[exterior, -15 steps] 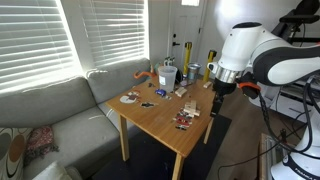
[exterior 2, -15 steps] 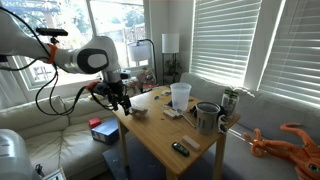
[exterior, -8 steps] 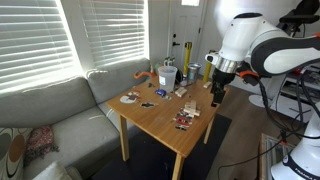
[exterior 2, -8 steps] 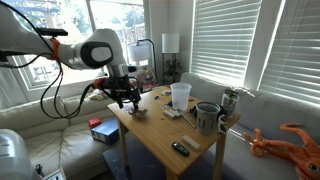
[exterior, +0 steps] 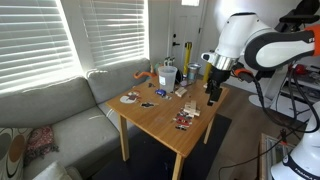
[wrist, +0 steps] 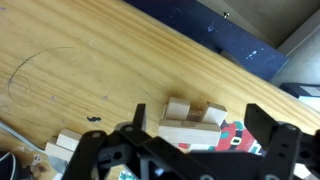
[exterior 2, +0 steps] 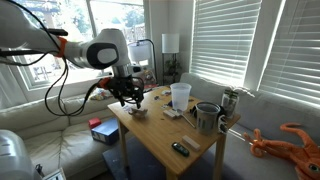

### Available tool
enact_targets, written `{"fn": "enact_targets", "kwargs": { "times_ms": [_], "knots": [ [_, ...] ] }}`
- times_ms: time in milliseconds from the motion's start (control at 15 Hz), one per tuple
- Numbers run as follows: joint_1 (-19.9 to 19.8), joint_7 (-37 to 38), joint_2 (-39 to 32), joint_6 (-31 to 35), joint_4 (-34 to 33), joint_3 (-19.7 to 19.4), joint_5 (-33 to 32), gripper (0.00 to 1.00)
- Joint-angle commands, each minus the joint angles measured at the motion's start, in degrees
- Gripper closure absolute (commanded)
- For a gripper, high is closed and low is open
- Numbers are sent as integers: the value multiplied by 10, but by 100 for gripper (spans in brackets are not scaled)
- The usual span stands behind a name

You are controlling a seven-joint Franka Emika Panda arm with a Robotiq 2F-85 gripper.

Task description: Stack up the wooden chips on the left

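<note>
In the wrist view, pale tan wooden chips (wrist: 186,122) lie on the wooden table (wrist: 90,60): one long flat piece with two small blocks behind it, touching a red patterned item (wrist: 236,136). My gripper (wrist: 200,135) is open, with its dark fingers on either side above them and nothing held. More pale flat pieces (wrist: 66,146) lie at the lower left. In both exterior views the gripper (exterior: 213,94) (exterior 2: 128,100) hovers above the table near the dark-and-red cluster (exterior: 184,120) (exterior 2: 137,112). The chips are small but visible there.
A white cup (exterior: 166,75) (exterior 2: 180,95), a metal mug (exterior 2: 207,117), a round pale plate (exterior: 130,98) and a small dark item (exterior 2: 180,148) stand on the table. The table edge and dark floor (wrist: 230,35) are close by. A grey sofa (exterior: 60,105) is beside the table.
The arm has moved in over the table corner and a little higher, toward the cluster. Nothing on the table has moved.
</note>
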State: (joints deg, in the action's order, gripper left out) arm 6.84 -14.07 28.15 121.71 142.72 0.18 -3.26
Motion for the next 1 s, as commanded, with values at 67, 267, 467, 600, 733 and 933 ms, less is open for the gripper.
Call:
{"fn": "enact_targets", "kwargs": {
  "times_ms": [67, 267, 467, 600, 733, 933],
  "knots": [
    [5, -19, -3, -3, -3, -8, 18, 0],
    [4, -23, -6, 1, -4, -18, 35, 0],
    [4, -38, -16, 18, -5, -34, 65, 0],
    [3, -45, -23, 27, -6, -38, 71, 0],
    [2, -54, -31, 34, -7, -42, 74, 0],
    [7, -68, -46, 42, -12, -44, 86, 0]
  ]
}}
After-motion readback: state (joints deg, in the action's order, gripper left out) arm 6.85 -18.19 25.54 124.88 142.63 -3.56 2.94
